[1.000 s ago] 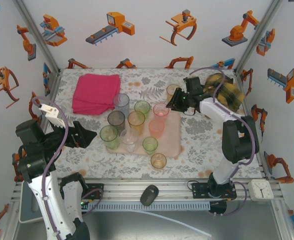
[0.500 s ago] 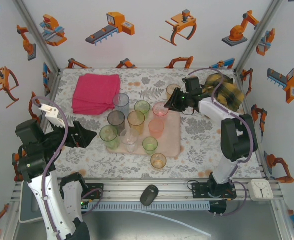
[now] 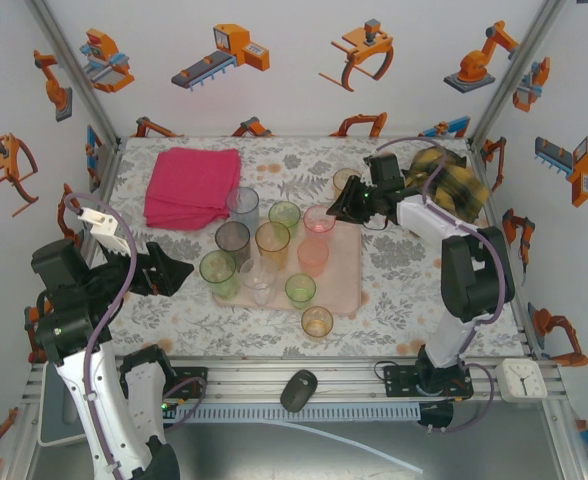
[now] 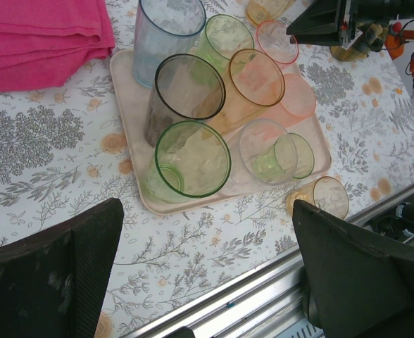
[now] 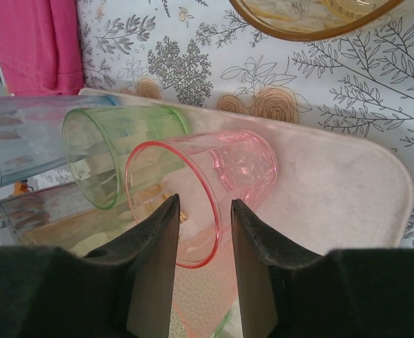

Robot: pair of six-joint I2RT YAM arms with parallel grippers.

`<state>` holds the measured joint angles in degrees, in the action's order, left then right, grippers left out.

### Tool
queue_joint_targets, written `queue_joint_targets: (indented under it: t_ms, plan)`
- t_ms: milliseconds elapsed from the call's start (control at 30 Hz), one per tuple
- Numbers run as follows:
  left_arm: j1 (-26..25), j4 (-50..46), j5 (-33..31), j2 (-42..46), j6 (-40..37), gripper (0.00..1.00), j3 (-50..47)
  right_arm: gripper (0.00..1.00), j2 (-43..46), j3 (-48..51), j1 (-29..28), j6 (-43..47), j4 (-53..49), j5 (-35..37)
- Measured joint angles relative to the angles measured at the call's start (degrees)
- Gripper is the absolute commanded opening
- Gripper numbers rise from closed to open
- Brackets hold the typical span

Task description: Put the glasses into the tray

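The pale pink tray (image 3: 346, 272) lies mid-table with several glasses on it, among them pale blue (image 3: 242, 203), grey (image 3: 232, 238), green (image 3: 218, 268) and clear (image 3: 258, 275). A pink glass (image 3: 321, 218) stands upright at the tray's back right corner. My right gripper (image 3: 344, 205) is at its rim. In the right wrist view the gripper (image 5: 203, 211) is open, one finger inside the pink glass (image 5: 242, 165) and one outside, with a gap to the wall. One orange glass (image 3: 317, 321) stands off the tray in front, another (image 3: 346, 180) behind. My left gripper (image 4: 207, 232) is wide open over bare table, left of the tray.
A folded magenta cloth (image 3: 192, 185) lies at the back left, close to the pale blue glass. A metal rail (image 3: 304, 375) runs along the table's front edge with a dark object (image 3: 298, 390) on it. The right arm (image 3: 444, 200) reaches in from the front right.
My right gripper has edged slightly left over the pink glass's rim. The glasses and the left arm have not moved.
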<state>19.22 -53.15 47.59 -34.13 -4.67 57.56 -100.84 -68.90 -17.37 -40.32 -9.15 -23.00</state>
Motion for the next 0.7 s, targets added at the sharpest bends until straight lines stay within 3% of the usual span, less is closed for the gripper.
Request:
queue_joint_targets:
  t_ms: [700]
  plan:
    - [0.00, 0.00, 0.00, 0.00, 0.00, 0.97, 0.00, 0.40, 0.48, -15.06, 0.22, 10.21, -14.95, 12.24]
